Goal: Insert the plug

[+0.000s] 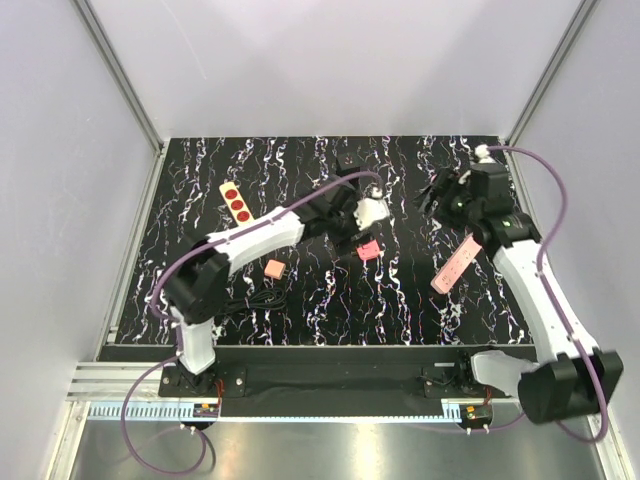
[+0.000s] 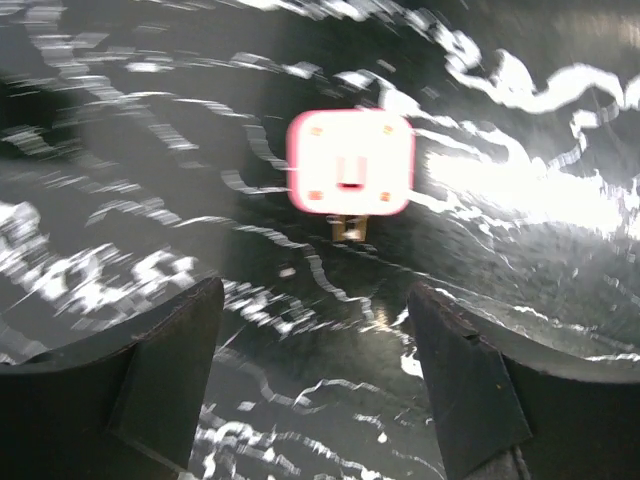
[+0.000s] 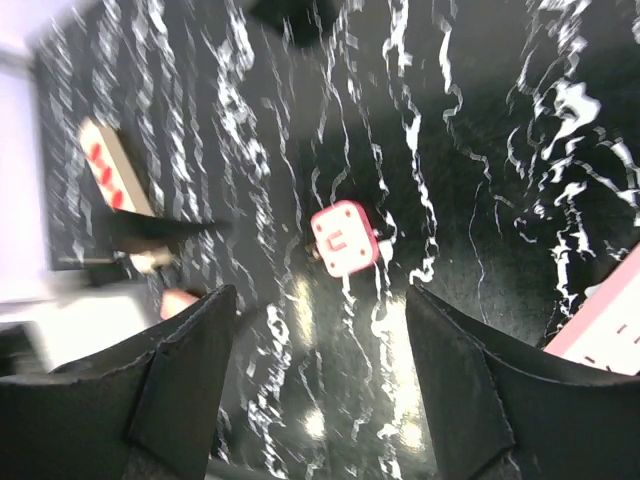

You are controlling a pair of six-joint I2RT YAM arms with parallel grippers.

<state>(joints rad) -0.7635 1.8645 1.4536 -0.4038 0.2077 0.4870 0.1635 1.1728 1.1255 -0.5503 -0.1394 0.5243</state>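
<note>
The plug (image 1: 368, 249) is a small pink block with a white face, lying on the black marbled table near the middle. In the left wrist view the plug (image 2: 350, 163) lies just beyond my open, empty left gripper (image 2: 315, 305). In the top view the left gripper (image 1: 352, 232) hovers right beside it. In the right wrist view the plug (image 3: 343, 238) lies ahead of my open, empty right gripper (image 3: 318, 300), which hangs at the back right (image 1: 428, 195). A pink power strip (image 1: 452, 263) lies right of the plug and also shows in the right wrist view (image 3: 600, 325).
A cream power strip with red sockets (image 1: 234, 202) lies at the back left, also in the right wrist view (image 3: 105, 170). A small salmon block (image 1: 275, 268) and a coiled black cable (image 1: 255, 300) lie near the left arm. White walls enclose the table.
</note>
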